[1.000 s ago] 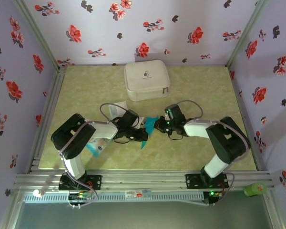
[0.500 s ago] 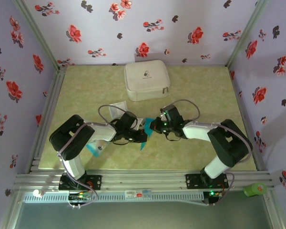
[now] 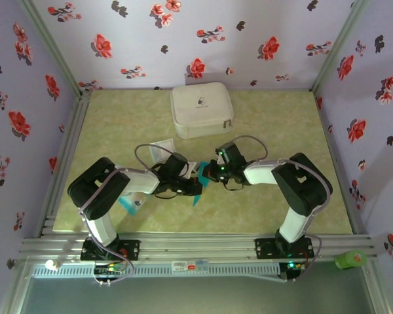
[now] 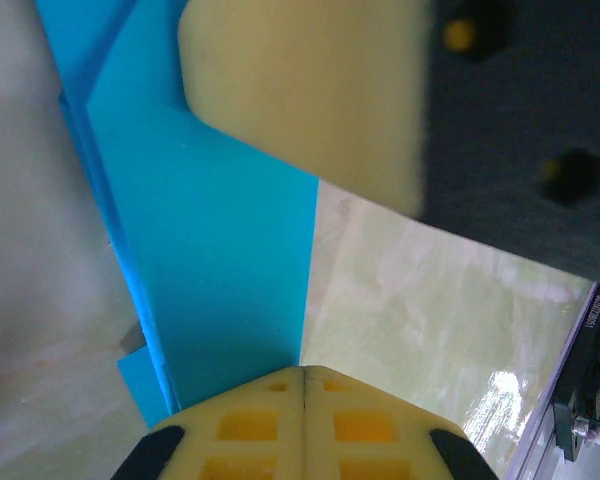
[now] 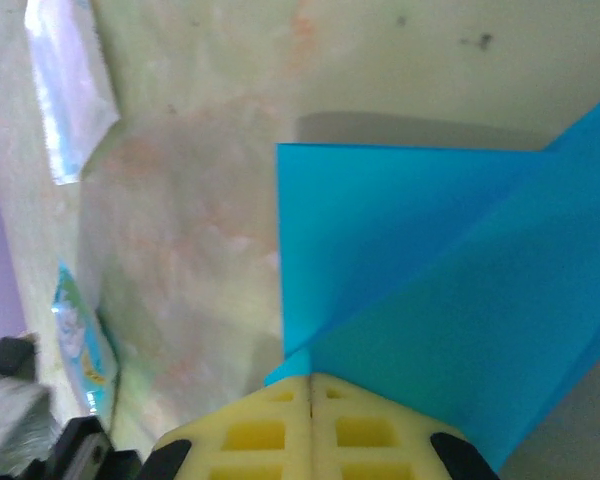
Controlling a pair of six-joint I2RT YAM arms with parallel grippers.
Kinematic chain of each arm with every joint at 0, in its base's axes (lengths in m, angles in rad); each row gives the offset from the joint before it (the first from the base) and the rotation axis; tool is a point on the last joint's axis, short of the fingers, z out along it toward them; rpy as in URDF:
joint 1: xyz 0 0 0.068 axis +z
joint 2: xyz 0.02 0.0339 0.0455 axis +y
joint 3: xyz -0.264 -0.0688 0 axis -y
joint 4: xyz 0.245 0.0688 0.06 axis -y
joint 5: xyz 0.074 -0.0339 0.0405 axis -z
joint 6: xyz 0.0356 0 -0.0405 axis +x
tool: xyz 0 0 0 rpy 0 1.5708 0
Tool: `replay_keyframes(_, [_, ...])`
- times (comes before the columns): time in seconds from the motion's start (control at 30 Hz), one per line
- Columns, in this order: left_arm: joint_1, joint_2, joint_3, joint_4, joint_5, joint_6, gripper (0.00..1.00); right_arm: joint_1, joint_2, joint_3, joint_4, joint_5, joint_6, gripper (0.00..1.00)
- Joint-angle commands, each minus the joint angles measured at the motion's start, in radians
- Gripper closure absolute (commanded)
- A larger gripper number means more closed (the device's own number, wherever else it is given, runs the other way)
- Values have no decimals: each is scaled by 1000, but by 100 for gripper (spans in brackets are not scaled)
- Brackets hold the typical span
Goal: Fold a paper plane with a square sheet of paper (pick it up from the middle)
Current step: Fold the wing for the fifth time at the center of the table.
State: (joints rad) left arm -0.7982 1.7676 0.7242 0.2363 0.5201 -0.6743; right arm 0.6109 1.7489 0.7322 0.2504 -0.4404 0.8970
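As left pincer (image 4: 302, 375) pinches it fast and right pincer (image 5: 310, 380), shut, slides over it, the square sheet of paper (image 4: 220, 260) lies between them.

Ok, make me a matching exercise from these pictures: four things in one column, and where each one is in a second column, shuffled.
1 bright blue folded paper sheet
2 white square zipped case
3 pale blue-and-white plastic packet
4 small green object

A far side of the table
B on the near right rail
C pinched by left gripper
D beside the left arm

Pairs: 1-C, 2-A, 3-D, 4-B
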Motion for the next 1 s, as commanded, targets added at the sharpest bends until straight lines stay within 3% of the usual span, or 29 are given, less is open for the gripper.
replay_keyframes(0.0, [-6, 30, -55, -125, -25, 0, 100, -35, 41, -26, 19, 30, -14, 97])
replay_keyframes(0.23, [-6, 38, -66, -117, -22, -4, 100, -115, 75, -87, 155, 13, 48, 96])
replay_keyframes(0.63, [-6, 52, -81, -98, -15, -11, 100, -144, 49, 25, -118, 167, -18, 96])
replay_keyframes(0.97, [-6, 43, -86, -95, -15, -13, 100, -218, 55, 15, -34, 167, 40, 96])
